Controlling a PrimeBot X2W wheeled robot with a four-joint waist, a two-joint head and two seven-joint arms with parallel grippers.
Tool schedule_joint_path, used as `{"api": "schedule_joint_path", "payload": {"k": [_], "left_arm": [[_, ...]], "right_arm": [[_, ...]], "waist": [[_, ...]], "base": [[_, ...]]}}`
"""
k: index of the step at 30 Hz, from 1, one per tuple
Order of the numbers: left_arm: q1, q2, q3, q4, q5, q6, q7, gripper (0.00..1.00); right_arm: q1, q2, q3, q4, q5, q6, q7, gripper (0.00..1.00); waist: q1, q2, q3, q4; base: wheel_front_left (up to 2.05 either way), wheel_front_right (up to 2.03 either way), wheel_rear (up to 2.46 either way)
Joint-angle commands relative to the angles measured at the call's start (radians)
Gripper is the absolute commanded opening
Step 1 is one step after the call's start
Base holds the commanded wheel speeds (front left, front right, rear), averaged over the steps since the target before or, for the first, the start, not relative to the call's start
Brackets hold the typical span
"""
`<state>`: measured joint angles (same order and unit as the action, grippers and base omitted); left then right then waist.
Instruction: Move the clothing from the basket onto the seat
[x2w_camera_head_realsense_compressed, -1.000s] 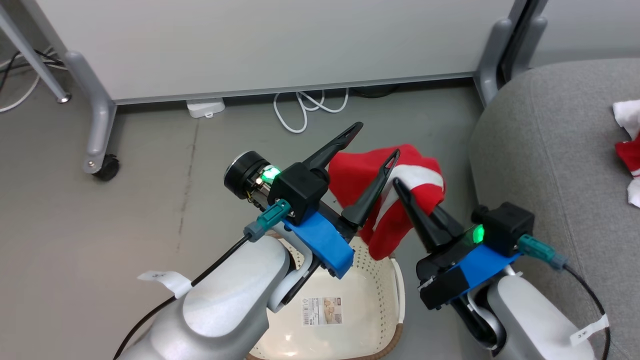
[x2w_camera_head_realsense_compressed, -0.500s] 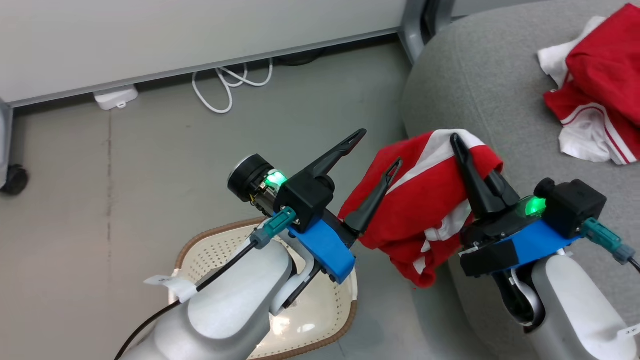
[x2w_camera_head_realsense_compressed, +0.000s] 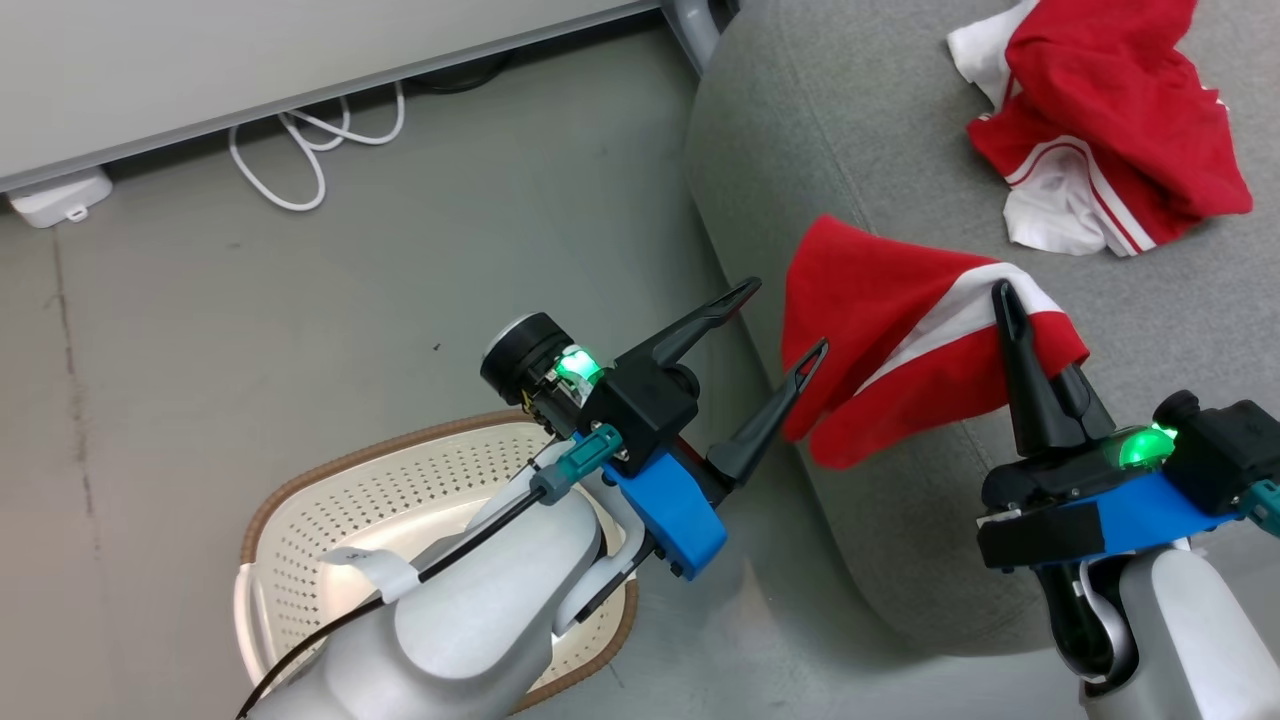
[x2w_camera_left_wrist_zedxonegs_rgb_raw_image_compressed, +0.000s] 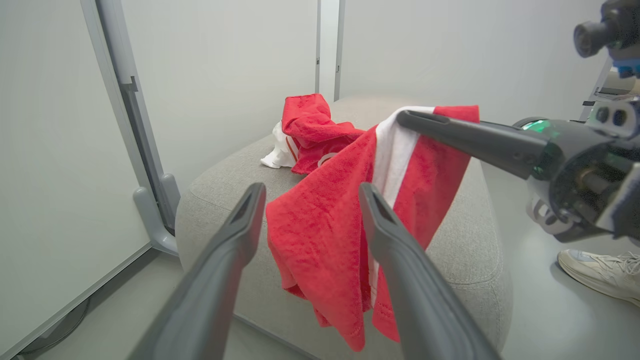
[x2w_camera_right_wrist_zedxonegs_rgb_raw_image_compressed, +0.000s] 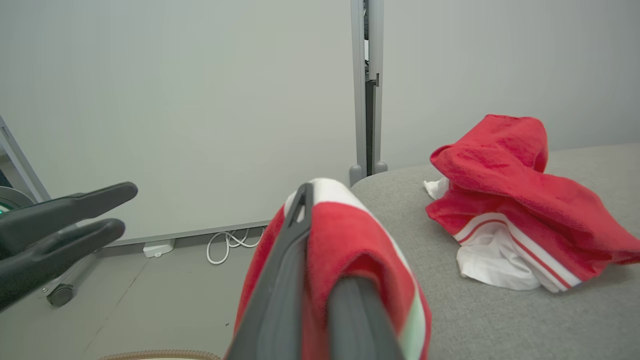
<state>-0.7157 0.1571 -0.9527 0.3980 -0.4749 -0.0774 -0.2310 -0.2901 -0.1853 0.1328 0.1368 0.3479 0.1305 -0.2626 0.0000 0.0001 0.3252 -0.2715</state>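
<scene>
- Your right gripper (x2w_camera_head_realsense_compressed: 1005, 300): fingers pressed together, pinching the held garment (x2w_camera_head_realsense_compressed: 900, 340) on its white band, near the cloth's top edge.
- The held garment is red with 1 white band. It hangs from that pinch over the rounded end of the sofa (x2w_camera_head_realsense_compressed: 850, 130), and its loose end drops down the sofa's side in the left wrist view.
- Can't tell whether the hanging cloth touches the sofa or hangs just clear of it; the two overlap in every view.
- Your left gripper (x2w_camera_head_realsense_compressed: 785, 320): fingers spread wide, gripping nothing. It sits just beside the held garment, on the basket side, with 1 fingertip close to the cloth's edge.
- In the left wrist view the red cloth shows in the gap between your 2 left fingers, beyond their tips.
- Second garment (x2w_camera_head_realsense_compressed: 1100, 130): a crumpled heap lying on the sofa's seat, red with a white panel and striped trim, apart from the held one and further along the seat.
- Basket (x2w_camera_head_realsense_compressed: 370, 500): on the floor (x2w_camera_head_realsense_compressed: 250, 330) beside the sofa, below your left forearm, which covers part of it.
- Background: pale partition panel (x2w_camera_head_realsense_compressed: 200, 60), with a white cable (x2w_camera_head_realsense_compressed: 300, 150) looped on the floor at its foot.
- A person's shoe (x2w_camera_left_wrist_zedxonegs_rgb_raw_image_compressed: 600, 272) is on the floor past the right gripper in the left wrist view.
</scene>
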Motion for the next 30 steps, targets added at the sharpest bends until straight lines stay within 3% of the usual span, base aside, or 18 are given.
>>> {"api": "schedule_joint_path", "payload": {"k": [1, 12, 21, 25, 30], "left_arm": [[-0.012, 0.005, 0.000, 0.003, 0.002, 0.000, -0.003, 1.00], [-0.020, 0.021, 0.006, 0.006, -0.006, 0.007, -0.010, 1.00], [-0.055, 0.045, 0.012, -0.025, 0.011, 0.023, 0.002, 1.00], [-0.086, 0.055, 0.010, -0.044, 0.021, 0.023, 0.017, 1.00], [-0.128, 0.070, 0.007, -0.067, 0.039, 0.024, 0.033, 1.00]], "right_arm": [[0.009, 0.004, -0.003, -0.007, -0.003, 0.000, -0.003, 0.00], [-0.032, 0.002, -0.016, -0.048, -0.015, 0.000, -0.004, 0.00], [-0.256, -0.057, -0.104, -0.094, -0.029, 0.000, -0.003, 0.00], [-0.384, -0.105, -0.183, -0.102, -0.037, 0.000, -0.003, 0.00], [-0.530, -0.211, -0.307, -0.084, -0.037, 0.000, -0.003, 0.00]], "waist": [[0.0000, -0.0001, 0.006, -0.010], [0.0000, -0.0001, 0.008, -0.020], [0.0000, -0.0001, 0.089, -0.015], [0.0000, -0.0001, 0.157, -0.002], [0.0000, -0.0001, 0.249, 0.018]], "base": [[0.00, 0.00, 0.00], [0.00, 0.00, 0.00], [0.00, 0.00, 0.00], [0.00, 0.00, 0.00], [0.00, 0.00, 0.00]]}}
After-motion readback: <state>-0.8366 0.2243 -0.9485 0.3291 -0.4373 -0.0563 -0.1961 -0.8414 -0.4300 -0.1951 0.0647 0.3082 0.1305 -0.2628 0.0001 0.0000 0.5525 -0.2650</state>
